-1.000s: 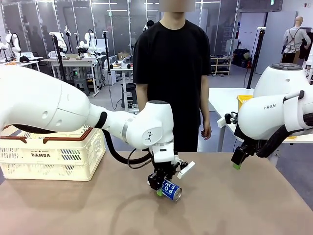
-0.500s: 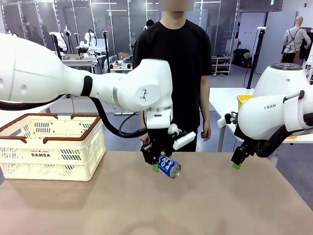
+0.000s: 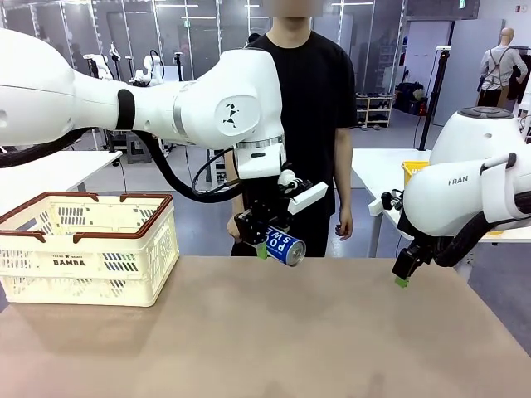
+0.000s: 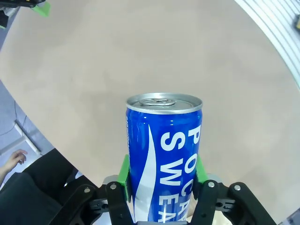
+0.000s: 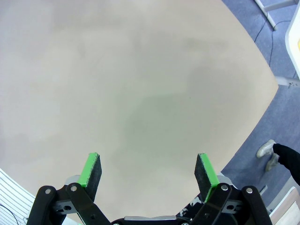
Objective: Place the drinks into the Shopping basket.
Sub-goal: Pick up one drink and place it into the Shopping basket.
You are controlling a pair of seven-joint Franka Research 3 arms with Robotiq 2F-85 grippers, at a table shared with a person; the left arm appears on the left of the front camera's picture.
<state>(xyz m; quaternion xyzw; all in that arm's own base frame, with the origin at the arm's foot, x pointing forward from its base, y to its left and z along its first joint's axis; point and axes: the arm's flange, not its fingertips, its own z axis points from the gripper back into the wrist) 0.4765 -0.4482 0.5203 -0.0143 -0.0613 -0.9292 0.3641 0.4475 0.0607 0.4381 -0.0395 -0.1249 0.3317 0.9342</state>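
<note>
Near the centre of the front view, the left gripper [image 3: 267, 245] pinches a slim blue-and-white metal drink can [image 3: 285, 247] with a silver top, held tilted in the air above the brown table [image 3: 274, 340]. In the left wrist view its 2 green pads [image 4: 123, 168] press the can's sides. At the left of the frame the cream-white slotted plastic shopping basket [image 3: 87, 261] with a dark brown rim stands on the table, well apart from the can. At the right, the right gripper [image 5: 147, 172] hangs with its fingers spread wide, holding nothing. A person in a black shirt [image 3: 294, 91] stands behind the table.
</note>
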